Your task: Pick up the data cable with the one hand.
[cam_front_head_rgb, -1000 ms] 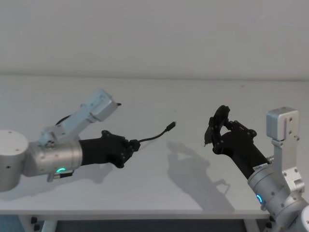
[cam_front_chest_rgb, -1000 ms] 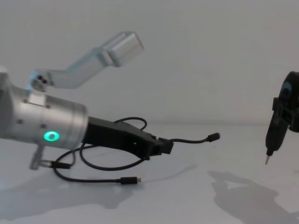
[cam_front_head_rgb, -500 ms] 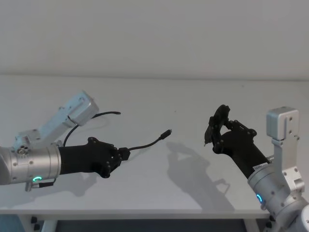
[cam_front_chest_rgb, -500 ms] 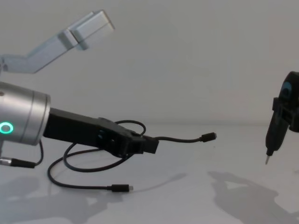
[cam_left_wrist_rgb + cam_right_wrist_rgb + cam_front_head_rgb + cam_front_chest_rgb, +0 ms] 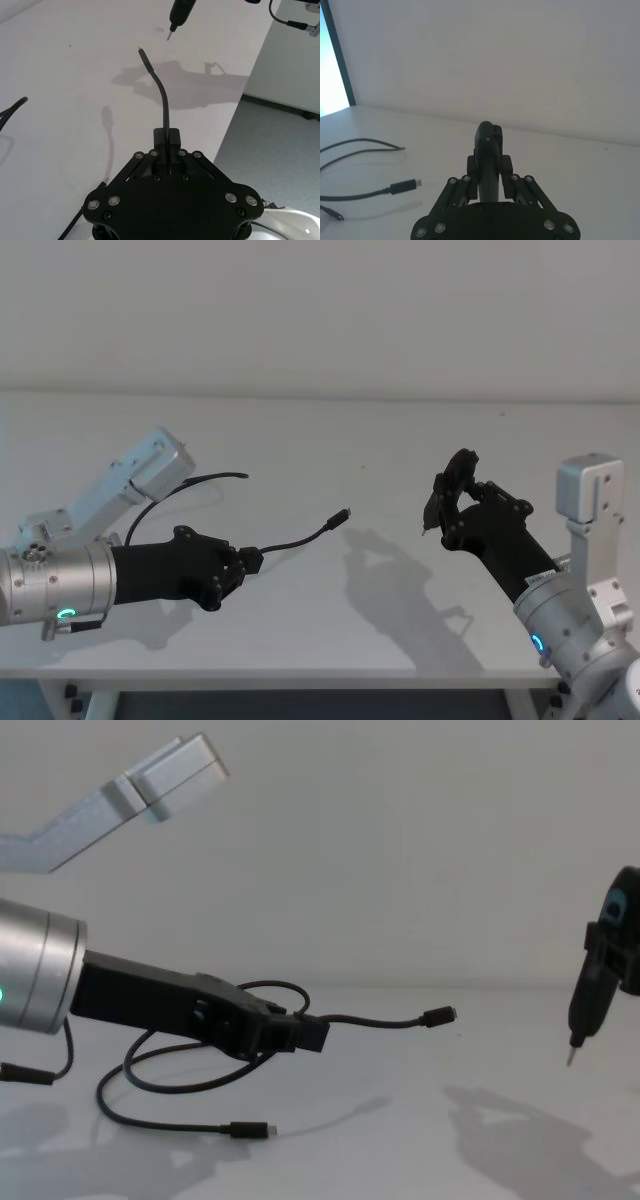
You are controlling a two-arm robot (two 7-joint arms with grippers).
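Holding the data cable (image 5: 300,537) in the left end effector (image 5: 252,561), center-left of head view, jaws closed on the cord just behind one plug (image 5: 343,513). Grasp done; lift seemingly partial, slack sagging toward table (image 5: 300,635). Parked at right: right end effector (image 5: 452,508), clamped on pen tool (image 5: 436,512).

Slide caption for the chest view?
Left claw grips the data cable, plug jutting forward; right claw holds a pointed tool.

White table (image 5: 330,440), plain white wall (image 5: 320,310), black pen-shaped tool (image 5: 584,1008) raised above the table's right side
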